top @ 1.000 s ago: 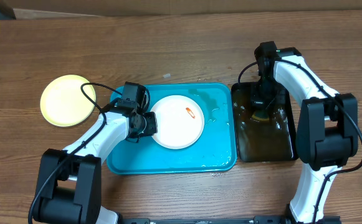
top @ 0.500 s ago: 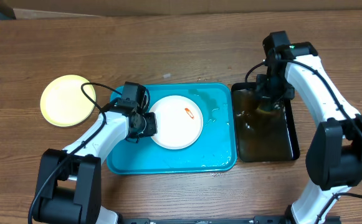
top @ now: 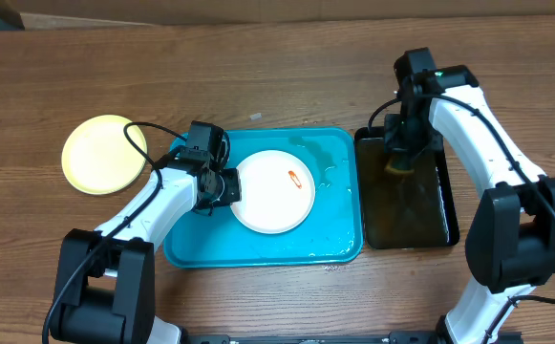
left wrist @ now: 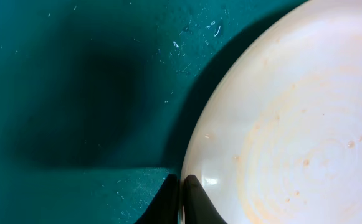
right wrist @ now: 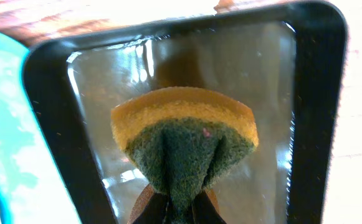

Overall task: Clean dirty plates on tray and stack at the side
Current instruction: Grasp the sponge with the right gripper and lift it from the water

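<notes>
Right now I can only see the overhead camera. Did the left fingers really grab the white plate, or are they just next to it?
Observer: They grabbed it. In the left wrist view, the left fingers are shut on the rim of the white plate.
Operator: Is the plate all clean there?
Observer: No. Up close, faint orange rings smear its surface.
Operator: What's squished in the other arm?
Observer: The right wrist view shows the right fingers pinching a sponge over the black tray. Its green scrubby side is folded in the pinch, and its yellow layer is farthest from them.
</notes>
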Tool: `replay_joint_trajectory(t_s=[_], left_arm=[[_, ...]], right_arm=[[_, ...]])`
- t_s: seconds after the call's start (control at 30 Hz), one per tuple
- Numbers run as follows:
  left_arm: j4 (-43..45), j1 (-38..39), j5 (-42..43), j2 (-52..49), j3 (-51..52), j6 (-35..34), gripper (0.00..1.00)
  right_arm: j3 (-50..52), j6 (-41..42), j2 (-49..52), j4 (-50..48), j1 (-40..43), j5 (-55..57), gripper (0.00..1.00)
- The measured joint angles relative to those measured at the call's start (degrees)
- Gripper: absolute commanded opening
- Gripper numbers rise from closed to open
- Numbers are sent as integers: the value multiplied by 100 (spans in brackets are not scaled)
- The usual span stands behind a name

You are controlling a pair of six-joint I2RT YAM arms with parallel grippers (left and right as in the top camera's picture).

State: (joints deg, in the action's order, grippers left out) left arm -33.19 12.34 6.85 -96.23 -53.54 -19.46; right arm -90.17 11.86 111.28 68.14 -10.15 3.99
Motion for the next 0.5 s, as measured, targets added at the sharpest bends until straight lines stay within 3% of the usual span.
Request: replay_joint_trajectory(t_s=[0.2, 0.5], left_arm=[[-76, 0, -2, -2, 0, 0, 15], [-151, 0, 0, -2, 0, 0, 12]], right_arm=[[116, 142, 0, -13, -181, 372, 4], [131, 627, 0, -85, -188, 828, 4]])
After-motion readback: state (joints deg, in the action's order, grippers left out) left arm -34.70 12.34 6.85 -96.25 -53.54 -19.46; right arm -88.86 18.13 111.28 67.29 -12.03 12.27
